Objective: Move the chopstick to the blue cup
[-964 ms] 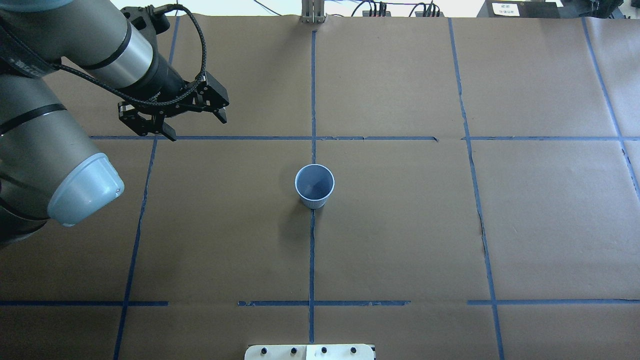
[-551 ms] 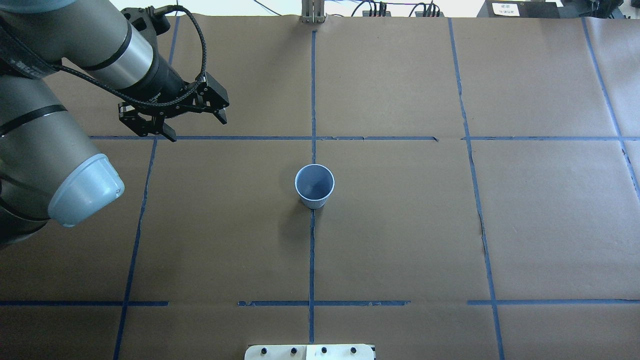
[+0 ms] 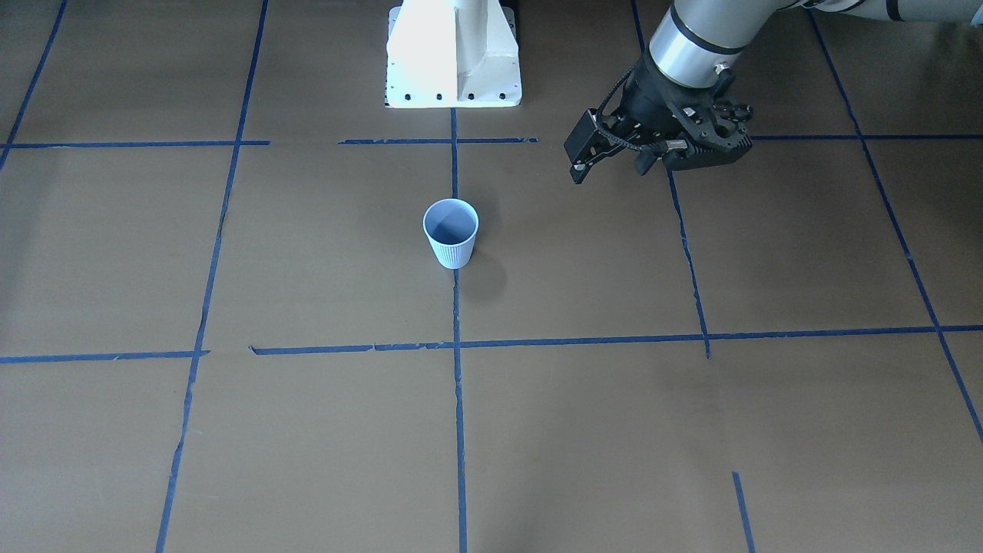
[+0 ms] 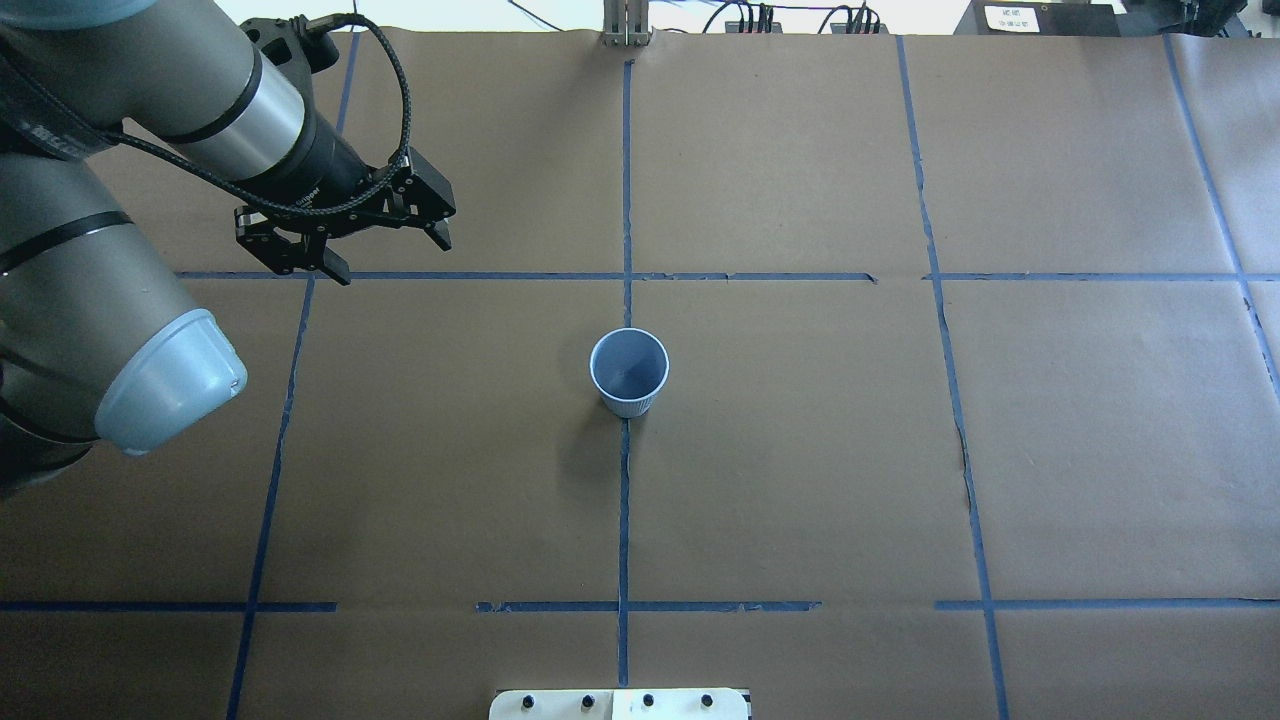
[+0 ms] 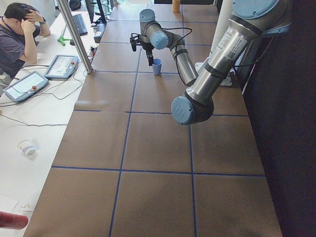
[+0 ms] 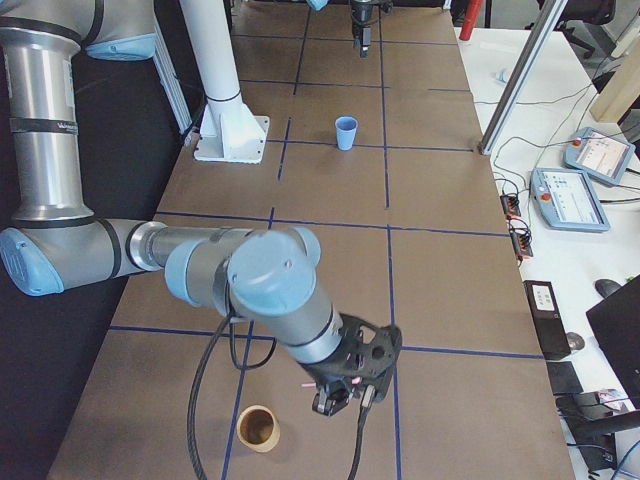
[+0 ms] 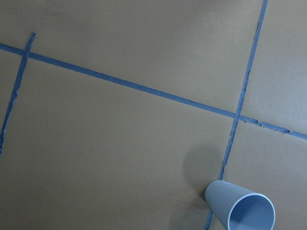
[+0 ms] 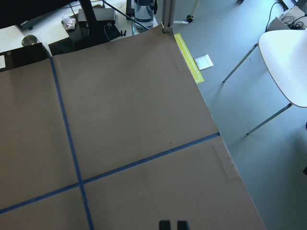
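Since a second ago: left gripper (image 4: 392, 257) shifted slightly toward own side; blue cup (image 4: 629, 372) unmoved. From table's right end, you see right gripper (image 6: 345, 401) nearest, jaws nearly closed, thin pink streak beside them, likely chopstick (image 6: 303, 384) pinched. Cup mid-table, upright, empty, well apart. Farthest, left gripper hovers, jaws wide, holding nothing. Pick-up seemingly done; carry and drop-in left for you.

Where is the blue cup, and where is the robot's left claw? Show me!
Cup (image 4: 630, 404): overhead view, on its ribbed side wall.
Left gripper (image 4: 392, 258): overhead view, midway between its two spread fingertips.
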`<action>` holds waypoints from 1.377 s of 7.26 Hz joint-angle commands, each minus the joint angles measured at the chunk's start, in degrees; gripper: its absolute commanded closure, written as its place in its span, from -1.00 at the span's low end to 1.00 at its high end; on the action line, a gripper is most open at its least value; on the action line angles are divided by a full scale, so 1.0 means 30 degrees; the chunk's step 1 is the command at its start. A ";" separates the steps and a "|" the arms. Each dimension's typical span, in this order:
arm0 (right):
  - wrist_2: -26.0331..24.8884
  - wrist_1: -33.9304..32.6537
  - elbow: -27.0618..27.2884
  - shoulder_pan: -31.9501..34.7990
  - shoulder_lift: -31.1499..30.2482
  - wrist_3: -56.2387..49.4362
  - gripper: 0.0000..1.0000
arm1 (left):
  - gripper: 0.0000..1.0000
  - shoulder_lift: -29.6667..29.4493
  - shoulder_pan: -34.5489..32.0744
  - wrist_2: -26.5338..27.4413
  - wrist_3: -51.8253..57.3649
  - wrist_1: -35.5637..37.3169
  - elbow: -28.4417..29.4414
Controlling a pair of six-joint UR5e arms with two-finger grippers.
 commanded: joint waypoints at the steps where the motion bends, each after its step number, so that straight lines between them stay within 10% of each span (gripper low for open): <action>1: 0.0062 -0.2793 0.0695 -0.4738 0.4361 0.5273 1.00 | -1.00 0.0358 -0.0083 0.0045 0.0340 0.0071 0.0053; 6: -0.0314 0.0090 0.1517 -1.4089 0.9464 1.4923 1.00 | -1.00 0.1615 -0.2772 0.0016 0.6835 0.2209 -0.0296; 10: -0.9288 0.4882 0.1399 -2.1855 1.0789 1.9216 1.00 | -1.00 0.3551 -0.4533 -0.0014 1.0005 0.2239 -0.0562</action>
